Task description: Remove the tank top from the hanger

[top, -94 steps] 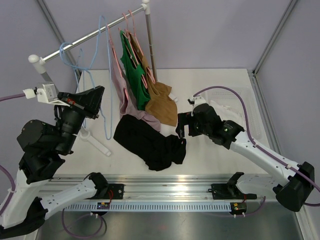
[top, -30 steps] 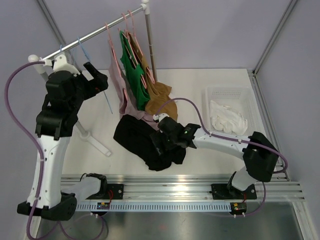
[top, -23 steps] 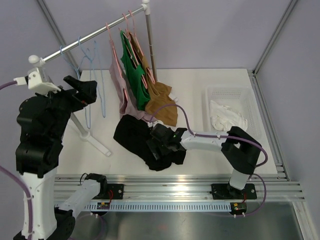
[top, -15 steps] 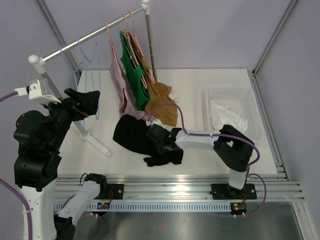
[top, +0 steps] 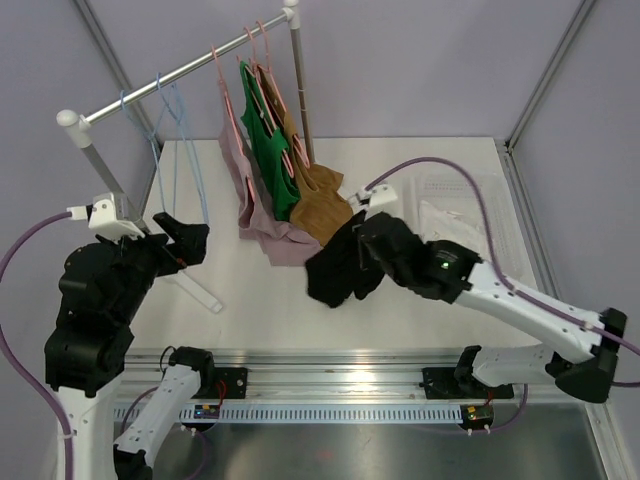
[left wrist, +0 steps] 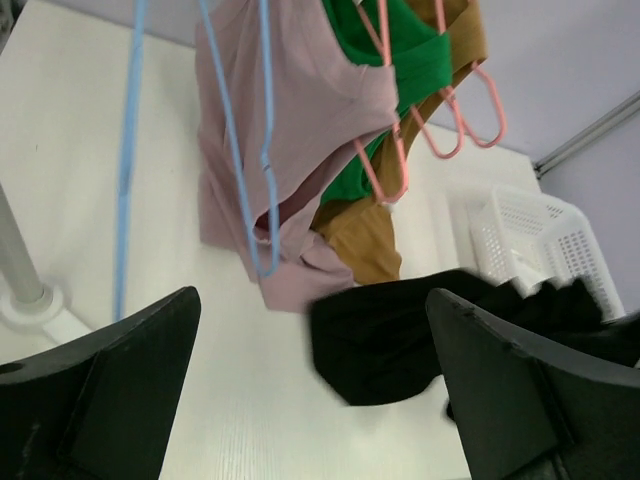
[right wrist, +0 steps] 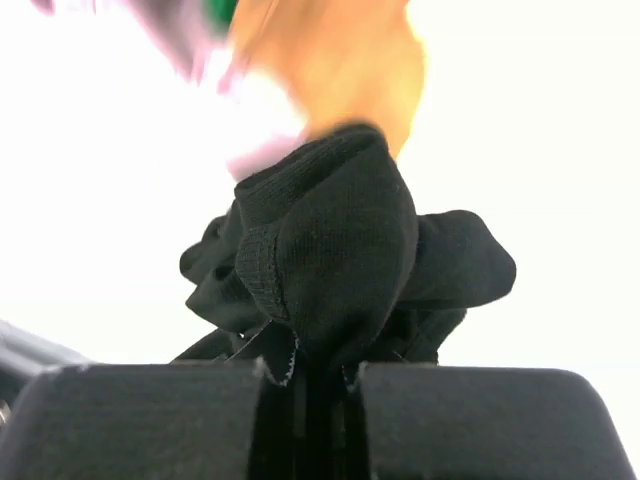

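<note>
Two jaws of the right gripper (right wrist: 310, 378) are pressing together on a fold of the black tank top (top: 338, 272), holding it bunched over the table (top: 440, 165), apparently hanger-free, likely for carrying aside. Meanwhile the left gripper (top: 183, 240) is hovering spread wide and empty near the blue hangers (top: 172, 130).

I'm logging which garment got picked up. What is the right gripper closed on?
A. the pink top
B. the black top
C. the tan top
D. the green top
B: the right wrist view shows the right gripper shut on a bunched fold of the black top.
</note>
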You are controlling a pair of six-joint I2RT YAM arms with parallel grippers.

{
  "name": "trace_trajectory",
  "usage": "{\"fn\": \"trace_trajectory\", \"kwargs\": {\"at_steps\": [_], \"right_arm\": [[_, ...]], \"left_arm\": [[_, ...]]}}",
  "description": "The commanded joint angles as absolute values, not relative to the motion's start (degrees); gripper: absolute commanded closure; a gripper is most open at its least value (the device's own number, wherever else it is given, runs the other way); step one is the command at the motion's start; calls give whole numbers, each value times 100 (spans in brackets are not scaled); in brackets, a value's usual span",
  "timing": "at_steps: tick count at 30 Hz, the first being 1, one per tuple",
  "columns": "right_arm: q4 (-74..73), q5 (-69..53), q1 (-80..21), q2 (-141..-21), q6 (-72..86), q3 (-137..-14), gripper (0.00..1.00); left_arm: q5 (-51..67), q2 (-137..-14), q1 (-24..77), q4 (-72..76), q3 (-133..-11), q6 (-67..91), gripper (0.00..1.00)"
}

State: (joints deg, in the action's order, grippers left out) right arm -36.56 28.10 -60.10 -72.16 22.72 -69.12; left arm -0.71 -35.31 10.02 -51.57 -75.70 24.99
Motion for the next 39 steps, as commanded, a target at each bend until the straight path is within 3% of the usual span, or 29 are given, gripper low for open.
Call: {"fn": "trace_trajectory", "kwargs": {"at_steps": [1, 10, 13, 20, 21, 22, 23, 24, 32, 35, 39], "right_arm": [[-4595, 4058, -5679, -6584, 2197, -7566, 100], [-5300, 4456, -3362, -6468, 1451, -8692, 100], [-5151, 3818, -2238, -6775, 1397, -8570, 100], [-4562, 2866, -1267, -7733, 1485, -8051, 98], [-4588, 2900, -1248, -7943, 1572, -8068, 61], [-4640, 2996, -1248, -8041, 1608, -8121, 40], [-4762, 3006, -1248, -8120, 1643, -8234, 13], [-4833, 3006, -1257, -8182, 1739, -8296, 1], [-4291, 1699, -1248, -7191, 1749, -7824, 0], [-4096, 881, -1257, -6655, 1758, -7568, 0], [-3929, 151, -1248, -6356, 1836, -7348, 1]], "left_arm": [[-185, -3183, 984, -5125, -7348, 2558, 1], [642, -2470, 984, -4412, -6750, 2057, 1], [650, -2522, 984, -4473, -6855, 2100, 1], [721, -3163, 984, -4605, -7610, 2127, 1], [677, -3321, 984, -4675, -7890, 2136, 1], [607, -3601, 984, -4728, -8032, 2144, 1], [580, -3830, 984, -4911, -8225, 2127, 1], [484, -4032, 984, -5009, -8601, 2101, 1], [-262, -5878, 1177, -5528, -10141, 2092, 1], [-1515, -6921, 2062, -5826, -10947, 1978, 1], [-2099, -7636, 2338, -6108, -11802, 1995, 1]]}}
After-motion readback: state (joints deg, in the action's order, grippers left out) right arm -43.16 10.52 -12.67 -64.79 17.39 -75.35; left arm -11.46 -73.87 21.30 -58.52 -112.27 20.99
